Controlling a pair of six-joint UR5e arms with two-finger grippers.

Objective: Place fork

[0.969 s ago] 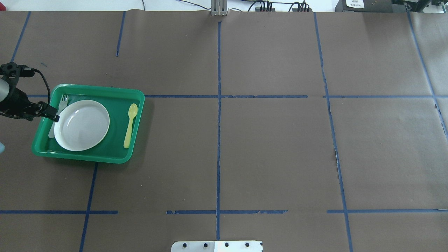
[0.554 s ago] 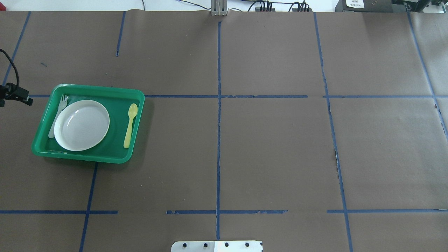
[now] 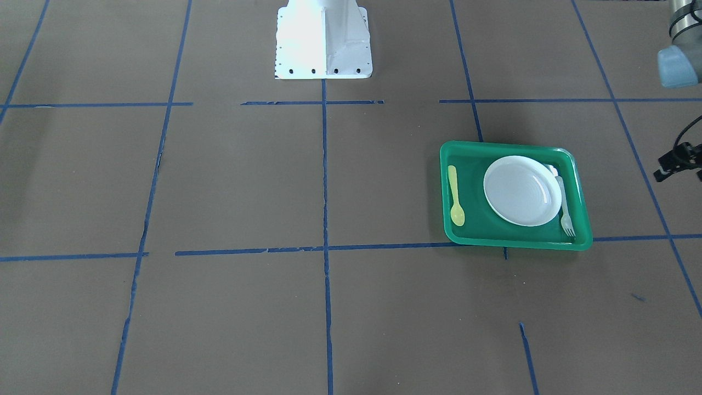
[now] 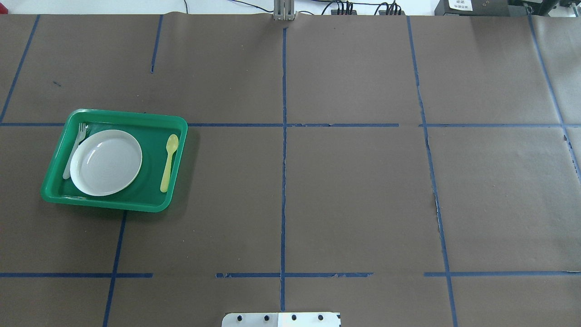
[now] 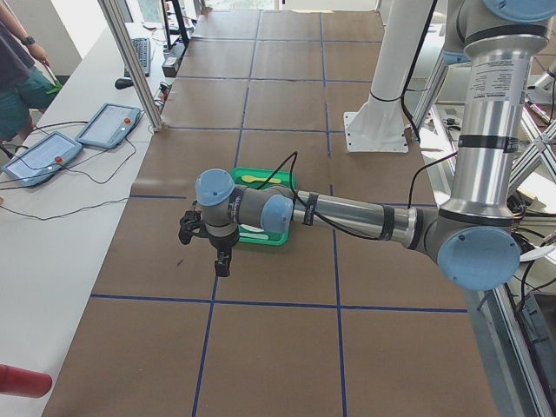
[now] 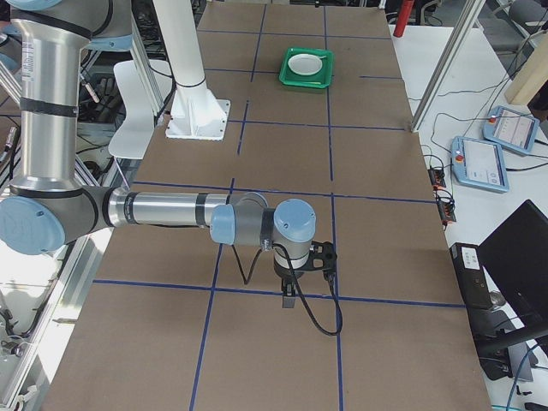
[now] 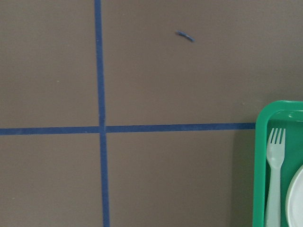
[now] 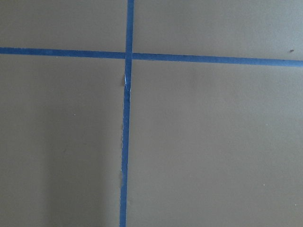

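The whitish fork (image 4: 74, 153) lies in the green tray (image 4: 113, 113), along its left wall beside the white plate (image 4: 105, 162), tines toward the far side. It also shows in the front view (image 3: 565, 207) and at the right edge of the left wrist view (image 7: 273, 175). My left gripper (image 5: 222, 265) hangs over the table beside the tray, apart from it; I cannot tell if it is open. My right gripper (image 6: 289, 295) hovers far off over bare table; I cannot tell its state. Neither shows in the overhead view.
A yellow spoon (image 4: 169, 162) lies in the tray on the plate's right. The robot's white base (image 3: 322, 41) stands at the table's middle edge. A side bench with tablets (image 5: 109, 124) and a person (image 5: 22, 69) are beyond the table's far side.
My left arm has drawn back from the tray's left side and out of the overhead view. The fork, plate and spoon lie where they were.
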